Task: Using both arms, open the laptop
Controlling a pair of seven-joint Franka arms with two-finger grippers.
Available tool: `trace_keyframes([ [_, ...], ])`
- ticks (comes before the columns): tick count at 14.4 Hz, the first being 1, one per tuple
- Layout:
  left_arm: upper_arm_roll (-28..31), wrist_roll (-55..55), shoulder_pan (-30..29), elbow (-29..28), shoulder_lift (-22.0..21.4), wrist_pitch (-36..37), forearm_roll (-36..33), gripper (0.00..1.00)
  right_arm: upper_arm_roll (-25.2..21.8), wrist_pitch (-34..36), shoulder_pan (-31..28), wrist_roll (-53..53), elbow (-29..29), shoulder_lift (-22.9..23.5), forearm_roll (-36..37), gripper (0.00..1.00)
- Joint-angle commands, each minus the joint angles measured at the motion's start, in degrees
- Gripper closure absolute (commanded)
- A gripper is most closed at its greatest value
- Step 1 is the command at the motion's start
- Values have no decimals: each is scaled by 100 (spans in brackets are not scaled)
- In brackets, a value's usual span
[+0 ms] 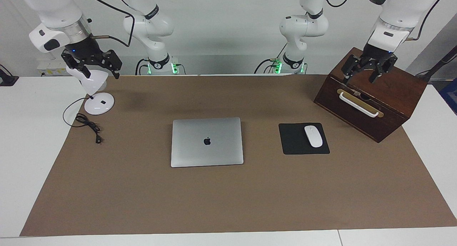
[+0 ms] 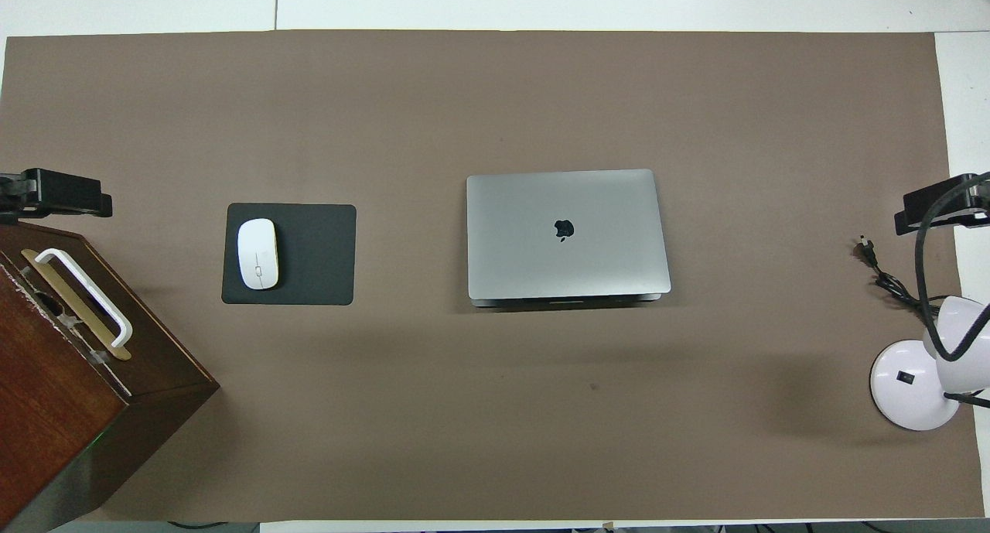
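A: quick count of what's on the desk (image 1: 228,203)?

B: one laptop (image 1: 207,141), one mouse pad (image 1: 303,139), one mouse (image 1: 313,136), one wooden box (image 1: 371,96), one lamp (image 1: 95,92). Two arms, so one left tool (image 1: 367,69) and one right tool (image 1: 93,64).

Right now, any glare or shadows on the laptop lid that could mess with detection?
Facing view: the laptop lid is evenly lit with a mild sheen and no hard glare, its logo crisp; soft arm shadows fall on the brown mat nearer the robots, clear of the lid. Overhead view: the lid again reads even; diffuse shadows lie beside the wooden box and desk lamp.
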State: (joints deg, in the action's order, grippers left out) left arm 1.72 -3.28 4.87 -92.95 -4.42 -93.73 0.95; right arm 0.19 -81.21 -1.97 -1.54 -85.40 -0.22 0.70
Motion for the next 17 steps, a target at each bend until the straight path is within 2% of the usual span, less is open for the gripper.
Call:
trace_keyframes([
  [1, -23, -50, -22, -153, -138, 13, 1, 0, 34, -88, -49, -110, -47, -39, -78, 0],
  [9, -31, -67, -13, -162, -156, 13, 1, 0, 34, -88, -49, -110, -47, -39, -78, 0],
  [10, -31, -76, -4, -171, -164, 4, 1, 8, 34, -88, -49, -101, -47, -39, -78, 0],
  [11, -23, -76, 5, -171, -164, -5, 1, 39, 34, -97, -49, -101, -47, -39, -78, 0],
  [12, -23, -76, 5, -171, -164, -22, 1, 76, 34, -97, -49, -101, -47, -39, -70, 0],
  [13, -23, -67, 5, -171, -164, -40, 1, 93, 34, -97, -58, -66, -47, -39, -70, 0],
  [14, -23, -67, 5, -171, -156, -49, 1, 100, 43, -97, -67, -49, -47, -48, -61, 0],
  [17, -23, -85, 5, -171, -156, -57, 10, 100, 69, -89, -67, -48, -38, -57, -43, 0],
])
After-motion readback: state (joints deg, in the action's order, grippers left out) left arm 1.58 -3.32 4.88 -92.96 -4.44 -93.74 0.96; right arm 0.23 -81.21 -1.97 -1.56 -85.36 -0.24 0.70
